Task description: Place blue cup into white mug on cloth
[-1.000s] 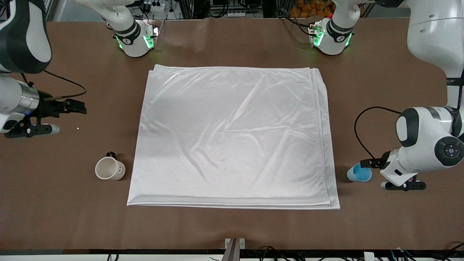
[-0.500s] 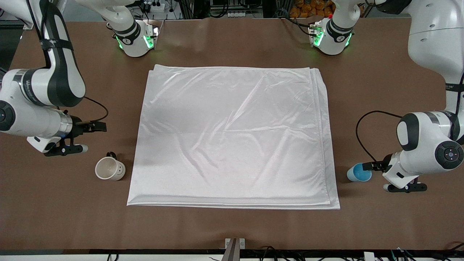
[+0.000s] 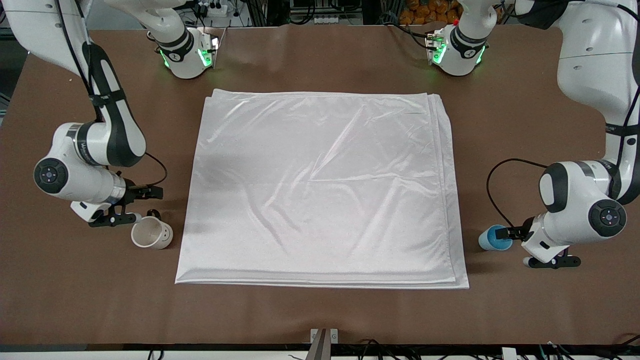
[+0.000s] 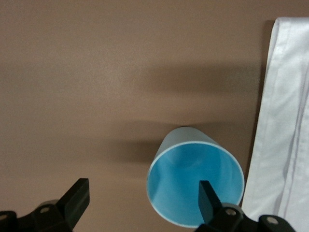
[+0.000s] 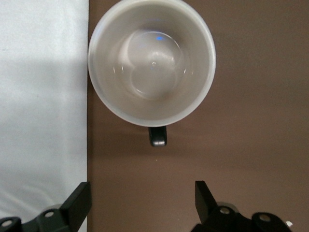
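The blue cup (image 3: 494,238) stands upright on the bare table beside the cloth's (image 3: 320,185) edge at the left arm's end. My left gripper (image 3: 508,232) is open right at the cup. In the left wrist view (image 4: 142,200) one fingertip (image 4: 207,195) overlaps the cup's (image 4: 193,169) bright blue opening and the other sits off to the side over bare table. The white mug (image 3: 151,234) with its black handle (image 5: 158,135) stands on the table beside the cloth at the right arm's end. My right gripper (image 3: 152,192) is open and empty, with the mug (image 5: 152,63) just ahead of its fingertips in the right wrist view (image 5: 141,200).
The cloth lies flat over the middle of the brown table (image 3: 320,310); its edge shows in both wrist views (image 4: 289,121) (image 5: 38,96). Both arm bases (image 3: 187,55) (image 3: 457,52) stand along the table edge farthest from the camera.
My right arm has swung down and toward the mug, bringing its gripper close to the handle. My left gripper has edged slightly closer to the blue cup. Cup, mug and cloth have not moved.
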Action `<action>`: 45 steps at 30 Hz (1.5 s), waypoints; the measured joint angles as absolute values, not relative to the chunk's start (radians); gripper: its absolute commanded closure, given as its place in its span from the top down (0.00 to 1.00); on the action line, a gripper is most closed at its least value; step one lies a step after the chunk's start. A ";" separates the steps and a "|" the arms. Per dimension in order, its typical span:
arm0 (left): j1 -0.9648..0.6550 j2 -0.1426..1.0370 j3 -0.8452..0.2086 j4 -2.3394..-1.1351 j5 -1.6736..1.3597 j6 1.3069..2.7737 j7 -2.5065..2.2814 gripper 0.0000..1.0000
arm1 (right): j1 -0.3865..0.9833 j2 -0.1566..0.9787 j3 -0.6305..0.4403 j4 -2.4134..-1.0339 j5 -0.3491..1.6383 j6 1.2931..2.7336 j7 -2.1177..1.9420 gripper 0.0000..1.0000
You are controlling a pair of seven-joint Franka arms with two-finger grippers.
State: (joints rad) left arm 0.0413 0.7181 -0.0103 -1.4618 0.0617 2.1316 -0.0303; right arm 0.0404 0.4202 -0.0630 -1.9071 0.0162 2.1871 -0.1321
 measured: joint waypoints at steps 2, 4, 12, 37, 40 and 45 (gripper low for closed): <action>0.041 0.725 -0.010 -1.462 0.062 2.139 -0.030 1.00 | 0.040 0.436 -0.063 -1.907 0.016 2.214 -0.132 0.81; 0.041 0.731 -0.010 -1.462 0.062 2.143 -0.030 0.75 | 0.041 0.452 -0.063 -1.907 0.016 2.242 -0.132 0.80; 0.041 0.744 -0.011 -1.461 0.062 2.155 -0.053 0.00 | 0.041 0.494 -0.063 -1.907 0.020 2.311 -0.132 0.75; 0.039 0.744 -0.018 -1.449 0.061 2.153 -0.086 0.00 | 0.047 0.524 -0.059 -1.900 0.036 2.386 -0.132 0.00; 0.039 0.743 -0.016 -1.444 0.061 2.154 -0.086 0.00 | 0.049 0.523 -0.058 -1.892 0.037 2.385 -0.131 0.00; 0.039 0.732 -0.015 -1.434 0.061 2.153 -0.086 0.00 | 0.051 0.515 -0.056 -1.863 0.037 2.346 -0.131 0.00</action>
